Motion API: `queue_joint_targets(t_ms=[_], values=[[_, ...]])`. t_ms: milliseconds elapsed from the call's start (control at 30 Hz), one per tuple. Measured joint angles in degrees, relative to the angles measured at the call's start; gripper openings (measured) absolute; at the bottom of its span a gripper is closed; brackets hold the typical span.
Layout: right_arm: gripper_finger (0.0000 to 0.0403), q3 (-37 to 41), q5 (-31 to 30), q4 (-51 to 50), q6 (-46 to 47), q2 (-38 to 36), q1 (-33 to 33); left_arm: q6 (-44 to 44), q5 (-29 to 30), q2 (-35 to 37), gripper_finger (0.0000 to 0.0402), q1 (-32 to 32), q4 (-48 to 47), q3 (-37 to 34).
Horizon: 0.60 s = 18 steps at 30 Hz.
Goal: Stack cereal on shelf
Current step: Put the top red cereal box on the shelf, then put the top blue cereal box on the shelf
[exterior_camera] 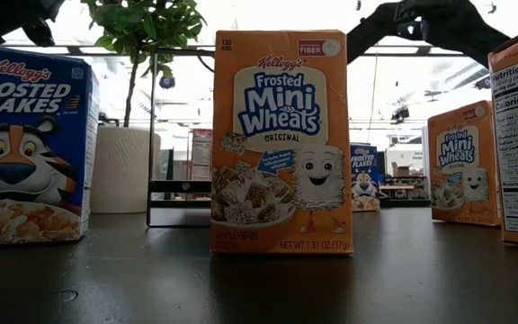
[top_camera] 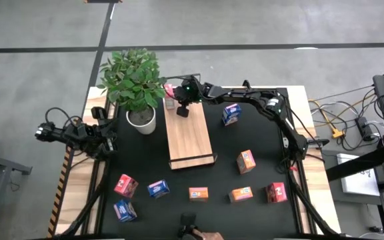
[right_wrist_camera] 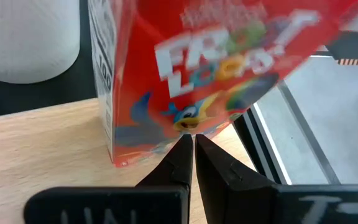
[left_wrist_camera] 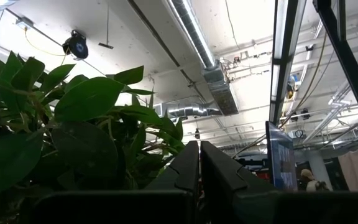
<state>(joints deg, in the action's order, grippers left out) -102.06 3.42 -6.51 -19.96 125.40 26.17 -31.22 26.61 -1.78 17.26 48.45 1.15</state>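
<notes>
The shelf [top_camera: 191,137] is a light-wood board lying mid-table. A red Froot Loops cereal box [right_wrist_camera: 185,68] stands on its bottom edge at the board's far left corner [top_camera: 170,90]. My right gripper [right_wrist_camera: 192,146] is shut, low over the board, with its tips at the box's printed front; it also shows in the high view [top_camera: 181,108]. My left gripper [left_wrist_camera: 199,158] is shut and empty at the table's left edge [top_camera: 105,133], pointing up at the plant. Several more cereal boxes stand on the black table, among them a blue one [top_camera: 231,114] and an orange one [top_camera: 246,161]. My right gripper's shut fingertips [right_wrist_camera: 182,149] stand level against the lower edge of the red box's printed front [right_wrist_camera: 188,121], coming from the table's right side. Whether they touch it, I cannot tell. The box stands on the board.
A leafy plant [top_camera: 135,77] in a white pot [top_camera: 142,120] stands just left of the shelf. Boxes line the near part of the table: red [top_camera: 125,185], blue [top_camera: 158,189], orange [top_camera: 199,193], orange [top_camera: 241,195], red [top_camera: 276,193]. A Mini-Wheats box [exterior_camera: 281,144] fills the low view.
</notes>
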Motion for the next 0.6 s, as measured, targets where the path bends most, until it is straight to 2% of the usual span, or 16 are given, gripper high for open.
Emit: queue_joint_targets(t_ms=[367,600], values=[[0.0008,0.0,-0.3,-0.8,-0.2,-0.1,0.0,0.0,0.0,0.0,0.0,0.0,0.0,0.0],[0.0008,-0.9,-2.9,-9.4,1.1,-6.0,-0.8,0.0,0.0,0.0,0.0,0.0,1.1,0.0]])
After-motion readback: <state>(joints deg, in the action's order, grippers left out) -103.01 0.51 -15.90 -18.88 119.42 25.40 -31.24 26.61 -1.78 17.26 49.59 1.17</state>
